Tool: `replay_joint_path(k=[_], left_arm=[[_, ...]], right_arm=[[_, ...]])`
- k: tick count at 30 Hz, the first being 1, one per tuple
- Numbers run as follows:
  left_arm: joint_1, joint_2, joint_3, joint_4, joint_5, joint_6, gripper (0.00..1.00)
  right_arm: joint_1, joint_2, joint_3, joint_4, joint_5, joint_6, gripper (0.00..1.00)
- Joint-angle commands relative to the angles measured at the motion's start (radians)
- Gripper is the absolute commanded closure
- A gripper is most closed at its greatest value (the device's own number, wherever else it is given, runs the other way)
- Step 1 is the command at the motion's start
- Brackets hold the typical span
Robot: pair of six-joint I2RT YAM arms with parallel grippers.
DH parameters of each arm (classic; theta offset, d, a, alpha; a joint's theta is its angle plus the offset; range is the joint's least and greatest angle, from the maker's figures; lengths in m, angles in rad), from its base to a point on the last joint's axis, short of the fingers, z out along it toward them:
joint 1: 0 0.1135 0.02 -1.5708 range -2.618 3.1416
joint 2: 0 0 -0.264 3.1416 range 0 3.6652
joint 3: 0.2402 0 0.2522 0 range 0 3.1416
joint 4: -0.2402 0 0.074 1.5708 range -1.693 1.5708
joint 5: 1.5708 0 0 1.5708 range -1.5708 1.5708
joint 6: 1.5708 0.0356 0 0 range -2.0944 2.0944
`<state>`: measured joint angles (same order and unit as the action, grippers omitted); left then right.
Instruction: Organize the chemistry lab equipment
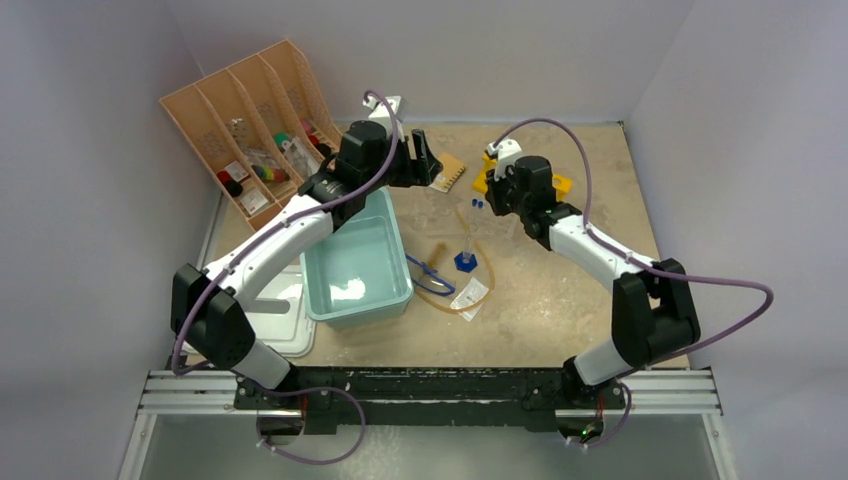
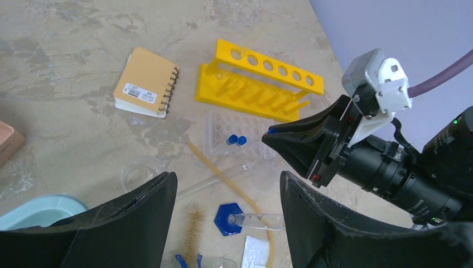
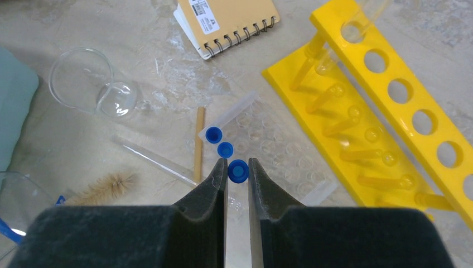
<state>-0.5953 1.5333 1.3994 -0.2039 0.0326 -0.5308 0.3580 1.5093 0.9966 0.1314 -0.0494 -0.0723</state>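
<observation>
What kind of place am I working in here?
Probably a staged chemistry bench inside a walled robot cell: yellow test tube rack, clear glass beaker standing upright, and a blue-based cylinder.

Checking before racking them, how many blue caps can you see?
3. One blue cap is pinched in the right gripper; two more stand beyond it on the clear tray. Others may be hidden.

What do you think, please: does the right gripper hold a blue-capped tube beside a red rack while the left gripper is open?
Not quite: the rack is yellow, not red, as the right wrist view shows. The right gripper does hold a blue-capped tube beside it, and the left gripper is open.
</observation>
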Motion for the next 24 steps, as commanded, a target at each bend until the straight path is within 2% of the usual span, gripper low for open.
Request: replay_joint_path(k=[1, 24], left_arm=[[0.019, 0.005, 0.052, 0.015, -0.01, 0.018, 0.33], [0.054, 0.031, 0.04, 0.0, 0.016, 0.017, 0.33]], right_arm=[[0.004, 0.015, -0.009, 0.115, -0.029, -0.004, 0.94], [0.004, 0.051, -0.029, 0.063, -0.004, -0.027, 0.95]])
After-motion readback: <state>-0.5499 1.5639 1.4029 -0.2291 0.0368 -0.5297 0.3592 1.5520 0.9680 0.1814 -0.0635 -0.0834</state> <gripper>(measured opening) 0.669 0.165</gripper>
